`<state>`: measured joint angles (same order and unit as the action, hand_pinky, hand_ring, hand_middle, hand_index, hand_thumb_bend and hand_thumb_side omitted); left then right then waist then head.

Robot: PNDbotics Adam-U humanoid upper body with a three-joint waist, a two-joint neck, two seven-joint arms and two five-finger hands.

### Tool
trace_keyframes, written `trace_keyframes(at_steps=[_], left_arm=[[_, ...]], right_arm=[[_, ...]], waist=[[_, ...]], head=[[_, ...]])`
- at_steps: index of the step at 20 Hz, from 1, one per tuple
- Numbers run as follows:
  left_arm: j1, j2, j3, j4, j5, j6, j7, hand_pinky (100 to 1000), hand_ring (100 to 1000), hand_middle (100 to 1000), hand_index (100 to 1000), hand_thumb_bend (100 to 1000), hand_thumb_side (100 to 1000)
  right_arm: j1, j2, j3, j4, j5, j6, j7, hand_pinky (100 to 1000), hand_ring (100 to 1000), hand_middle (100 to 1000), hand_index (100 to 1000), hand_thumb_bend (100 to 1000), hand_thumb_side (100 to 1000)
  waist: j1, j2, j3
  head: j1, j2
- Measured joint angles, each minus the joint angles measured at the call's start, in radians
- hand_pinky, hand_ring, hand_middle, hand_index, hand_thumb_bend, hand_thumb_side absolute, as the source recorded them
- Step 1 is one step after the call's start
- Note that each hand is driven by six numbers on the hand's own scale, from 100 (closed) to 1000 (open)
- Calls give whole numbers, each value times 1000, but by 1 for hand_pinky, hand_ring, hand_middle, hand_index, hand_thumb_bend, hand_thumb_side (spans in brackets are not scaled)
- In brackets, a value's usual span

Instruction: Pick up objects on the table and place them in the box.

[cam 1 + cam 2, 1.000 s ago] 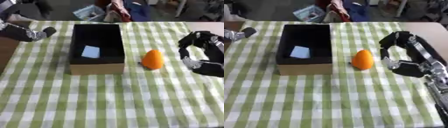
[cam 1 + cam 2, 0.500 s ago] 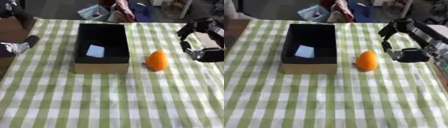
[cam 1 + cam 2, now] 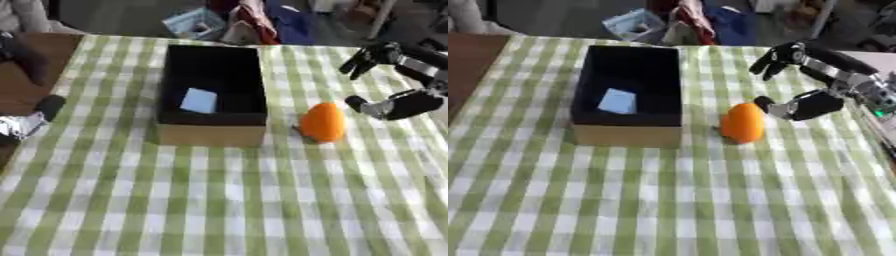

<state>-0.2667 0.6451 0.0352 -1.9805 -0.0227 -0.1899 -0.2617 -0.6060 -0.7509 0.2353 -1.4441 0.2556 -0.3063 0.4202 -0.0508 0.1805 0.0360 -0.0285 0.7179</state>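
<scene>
We are bringing our right hand, fingers spread and holding nothing, beside the orange lying just right of the box, needing to curl around its middle before lifting.

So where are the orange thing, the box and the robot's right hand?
Orange thing (image 3: 742, 123), right eye view, its middle.
Box (image 3: 627, 135), right eye view, front wall.
Right hand (image 3: 814, 104), right eye view, the thumb.
</scene>
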Motion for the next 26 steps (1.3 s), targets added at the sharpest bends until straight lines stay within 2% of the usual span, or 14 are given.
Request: trace_keyframes(at_steps=[7,14,20,26], left_arm=[[22,-35,2,0,-3,2,-11,661,478,487,664,311,120],[34,-50,3,-1,-6,7,-25,661,477,485,663,304,130],[38,-63,3,-1,-6,17,-35,662,476,484,663,300,135],[39,-66,3,-1,-6,22,-40,661,476,484,662,297,138]], right_arm=[[-41,53,1,140,87,-32,13,750,693,710,816,424,414],[-63,104,0,254,161,-58,18,750,696,708,813,435,429],[-72,135,0,315,210,-75,34,748,697,697,793,430,460],[-81,162,-7,373,259,-84,47,742,687,661,760,412,454]], waist=[[3,3,14],[6,4,14],[6,6,13],[6,6,14]], head=[[-8,2],[-16,6],[-20,10],[-21,10]])
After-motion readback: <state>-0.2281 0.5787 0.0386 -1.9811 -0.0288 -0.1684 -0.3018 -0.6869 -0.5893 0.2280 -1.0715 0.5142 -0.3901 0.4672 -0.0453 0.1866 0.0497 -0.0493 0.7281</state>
